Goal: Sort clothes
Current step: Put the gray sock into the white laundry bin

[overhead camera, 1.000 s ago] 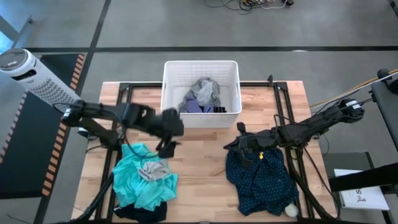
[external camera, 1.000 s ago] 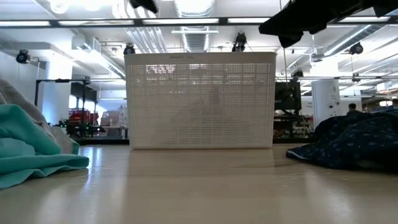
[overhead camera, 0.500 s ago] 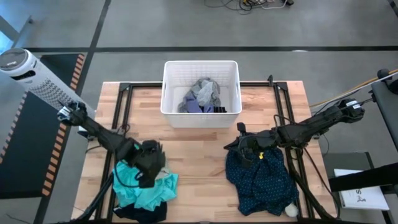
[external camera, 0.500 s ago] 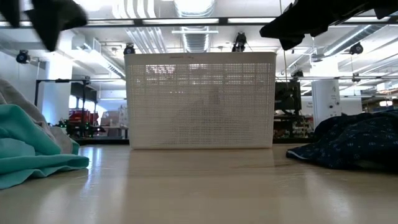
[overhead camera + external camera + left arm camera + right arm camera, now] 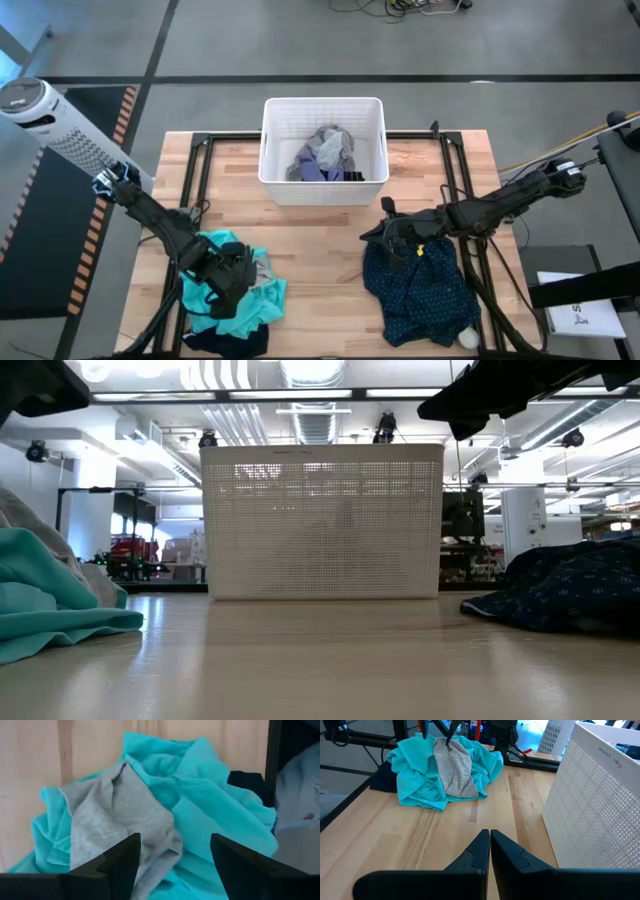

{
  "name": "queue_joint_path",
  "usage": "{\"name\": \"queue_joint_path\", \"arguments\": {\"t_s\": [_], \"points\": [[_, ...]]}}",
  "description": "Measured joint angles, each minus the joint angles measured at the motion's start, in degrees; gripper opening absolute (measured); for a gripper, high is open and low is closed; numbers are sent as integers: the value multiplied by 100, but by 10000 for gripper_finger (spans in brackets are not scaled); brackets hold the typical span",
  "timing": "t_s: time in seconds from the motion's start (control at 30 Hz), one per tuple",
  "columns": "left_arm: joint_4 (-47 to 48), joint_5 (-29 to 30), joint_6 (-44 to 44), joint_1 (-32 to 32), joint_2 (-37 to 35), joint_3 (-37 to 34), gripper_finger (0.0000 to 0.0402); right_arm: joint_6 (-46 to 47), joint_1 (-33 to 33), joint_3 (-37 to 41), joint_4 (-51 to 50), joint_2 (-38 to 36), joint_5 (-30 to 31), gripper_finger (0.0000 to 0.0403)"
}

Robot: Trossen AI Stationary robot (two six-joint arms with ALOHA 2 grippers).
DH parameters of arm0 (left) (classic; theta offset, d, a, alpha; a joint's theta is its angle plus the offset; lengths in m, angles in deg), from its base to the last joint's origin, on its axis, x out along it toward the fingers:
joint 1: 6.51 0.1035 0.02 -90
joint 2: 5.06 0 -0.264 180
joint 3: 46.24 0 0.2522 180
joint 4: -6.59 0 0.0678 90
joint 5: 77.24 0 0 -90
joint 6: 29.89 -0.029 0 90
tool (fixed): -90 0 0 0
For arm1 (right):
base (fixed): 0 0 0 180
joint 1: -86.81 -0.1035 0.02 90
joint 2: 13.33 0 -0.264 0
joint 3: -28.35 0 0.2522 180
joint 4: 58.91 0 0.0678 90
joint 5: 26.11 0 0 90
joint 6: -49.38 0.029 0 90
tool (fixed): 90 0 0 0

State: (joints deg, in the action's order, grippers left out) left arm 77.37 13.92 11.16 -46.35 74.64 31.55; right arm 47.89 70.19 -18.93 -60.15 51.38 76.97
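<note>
A teal shirt [image 5: 250, 305] lies bunched at the table's near left with a grey piece [image 5: 115, 820] on top of it. My left gripper [image 5: 172, 855] hovers open just above this pile [image 5: 225, 278], with the grey piece below the gap between its fingers. I cannot tell if it touches the cloth. A navy white-dotted garment [image 5: 420, 290] lies heaped at the near right. My right gripper [image 5: 490, 834] is shut and empty, raised over that heap's far left corner [image 5: 392, 240]. Grey and purple pieces [image 5: 325, 152] lie in the white basket [image 5: 322, 103].
The white basket [image 5: 322, 520] stands at the table's far middle. A dark piece [image 5: 225, 345] sticks out from under the teal shirt at the near edge. Bare wood lies between the two piles [image 5: 320, 270]. A white cylinder [image 5: 40, 110] stands beyond the left edge.
My left gripper has swung from in front of the basket toward the table's near left and come down over the teal pile. The clothes and my right arm have kept still.
</note>
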Motion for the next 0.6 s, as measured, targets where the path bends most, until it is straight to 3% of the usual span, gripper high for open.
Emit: {"name": "queue_joint_path", "arguments": {"t_s": [0.27,0.53,0.6], "points": [[-6,275,-155,9,0,-400,177,-2,0,0,0,0,-2,0],[20,242,-626,59,13,-377,26,-2,0,0,-2,0,-2,0],[22,270,-737,107,13,-180,9,-2,0,2,0,0,0,0]]}}
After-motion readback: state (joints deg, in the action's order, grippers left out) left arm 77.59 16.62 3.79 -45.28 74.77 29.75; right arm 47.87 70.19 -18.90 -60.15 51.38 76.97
